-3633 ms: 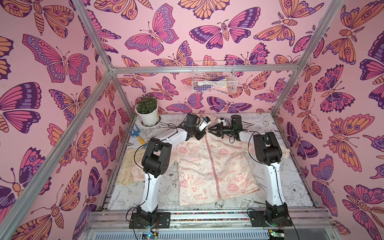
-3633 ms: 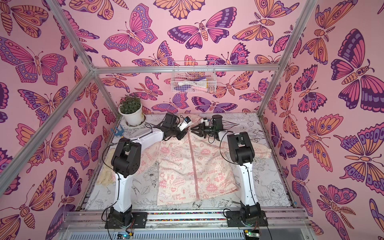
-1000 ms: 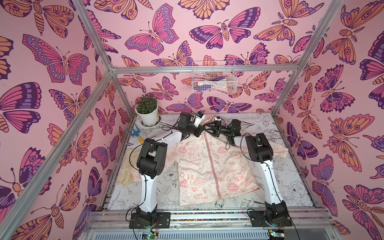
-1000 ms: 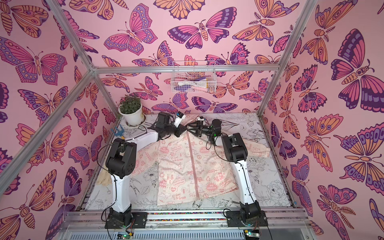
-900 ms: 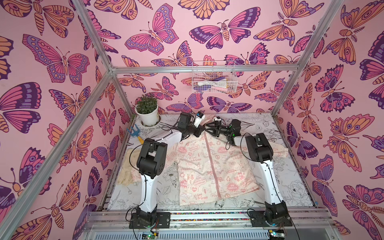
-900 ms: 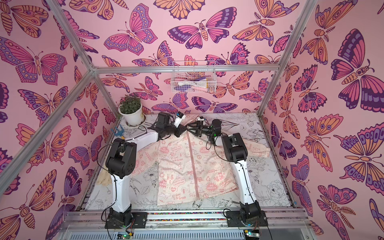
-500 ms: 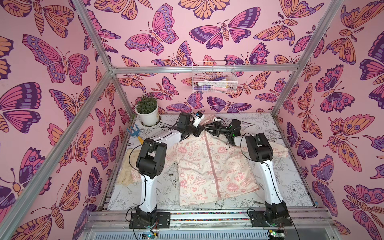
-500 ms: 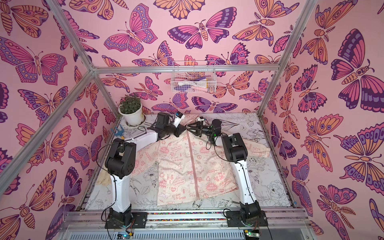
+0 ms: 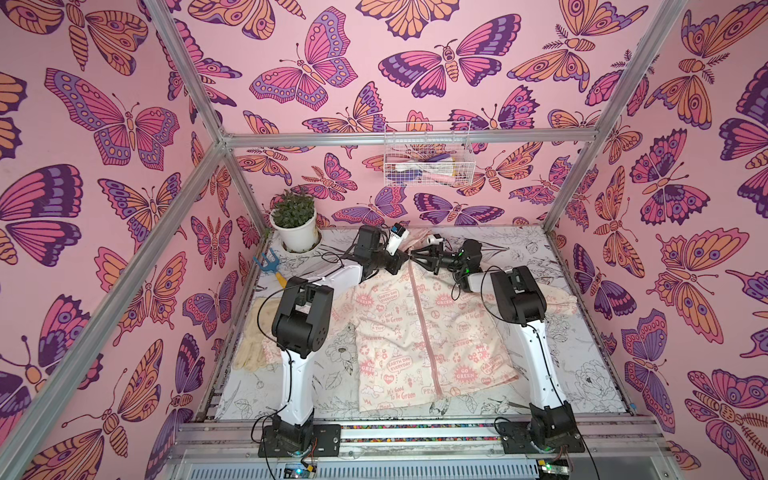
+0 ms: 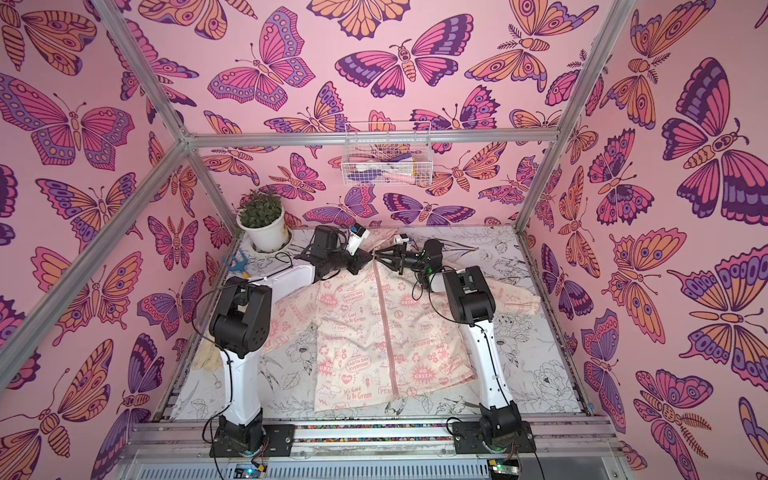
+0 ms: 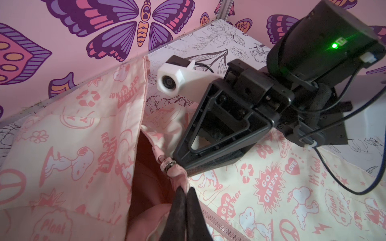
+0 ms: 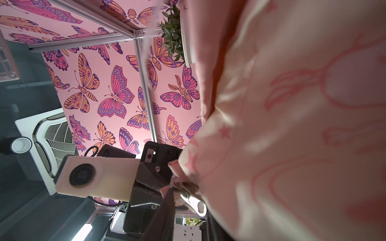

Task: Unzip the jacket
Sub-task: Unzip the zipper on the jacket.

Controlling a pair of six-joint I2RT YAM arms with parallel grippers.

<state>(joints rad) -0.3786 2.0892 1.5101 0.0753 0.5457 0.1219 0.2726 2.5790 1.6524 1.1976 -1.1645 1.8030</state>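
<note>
While your left gripper point(image 11: 186, 189) clamps pink collar fabric, the jacket point(image 9: 386, 332) lies flat in the middle of the table point(image 9: 582, 365). Its zipper point(image 9: 424, 332) runs lengthwise, with the hem toward the arm bases and the hood toward the far wall. You can read "GO GREEN", "EARTH DAY EVERYDAY" and "LOVE". Your right gripper point(image 11: 179, 164) reaches the slider point(image 11: 168, 165), but you cannot tell whether it grips.
</note>
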